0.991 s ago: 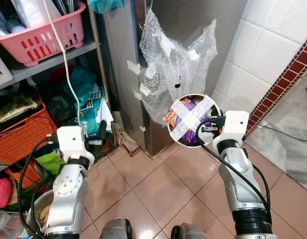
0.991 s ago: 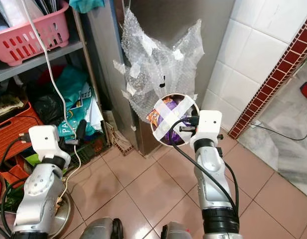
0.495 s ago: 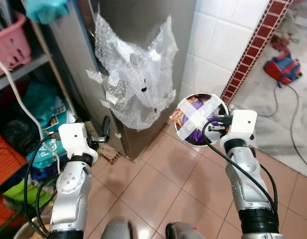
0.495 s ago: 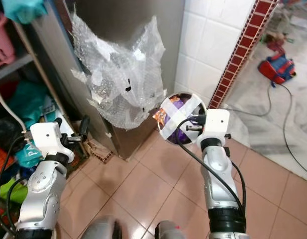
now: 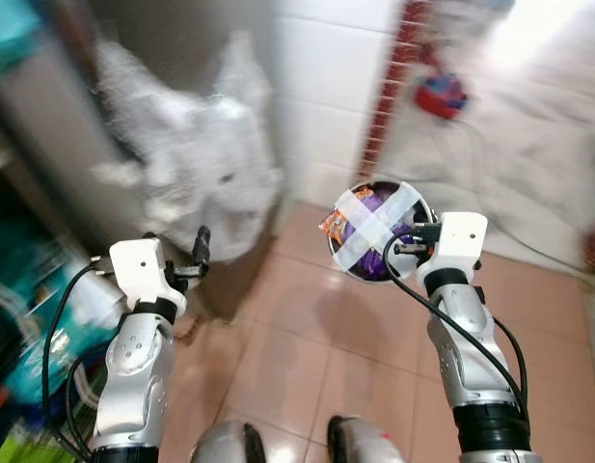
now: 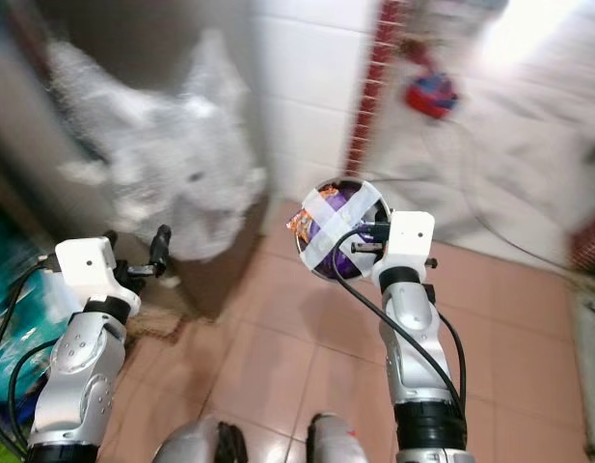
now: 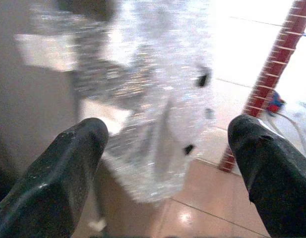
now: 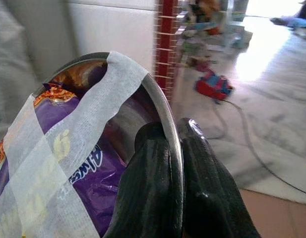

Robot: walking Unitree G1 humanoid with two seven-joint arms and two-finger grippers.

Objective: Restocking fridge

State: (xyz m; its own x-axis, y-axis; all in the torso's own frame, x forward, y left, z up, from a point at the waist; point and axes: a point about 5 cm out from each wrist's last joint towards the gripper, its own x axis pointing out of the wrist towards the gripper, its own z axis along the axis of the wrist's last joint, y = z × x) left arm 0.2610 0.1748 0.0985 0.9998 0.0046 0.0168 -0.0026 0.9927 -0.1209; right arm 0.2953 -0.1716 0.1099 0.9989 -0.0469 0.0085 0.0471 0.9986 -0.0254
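The right gripper (image 8: 173, 163) is raised in front of the robot on the right, its two black fingers (image 8: 148, 198) clamped together on the rim of a steel bowl (image 5: 421, 205), one finger inside the rim and one outside. The bowl is held up off the floor, tilted so its mouth faces the camera, and two strips of white tape (image 5: 377, 220) cross over that mouth in an X. Under the tape sits a purple snack packet (image 8: 83, 163), with an orange packet (image 5: 333, 226) poking out at the bowl's left edge. The left gripper (image 7: 167, 148) is held up on the left with its fingers wide apart and nothing between them; it points toward the bubble wrap (image 5: 196, 164) taped to the grey fridge (image 5: 133, 39) at the far left. Right of the fridge stands a white tiled wall (image 5: 326, 77) edged with a strip of red tiles (image 5: 389, 87). Beyond that strip, far right, a red and blue thing (image 5: 442, 92) lies on a pale floor with a cable (image 5: 490, 212) trailing from it. Pink floor tiles (image 5: 316, 357) lie below both arms. The head views are blurred.
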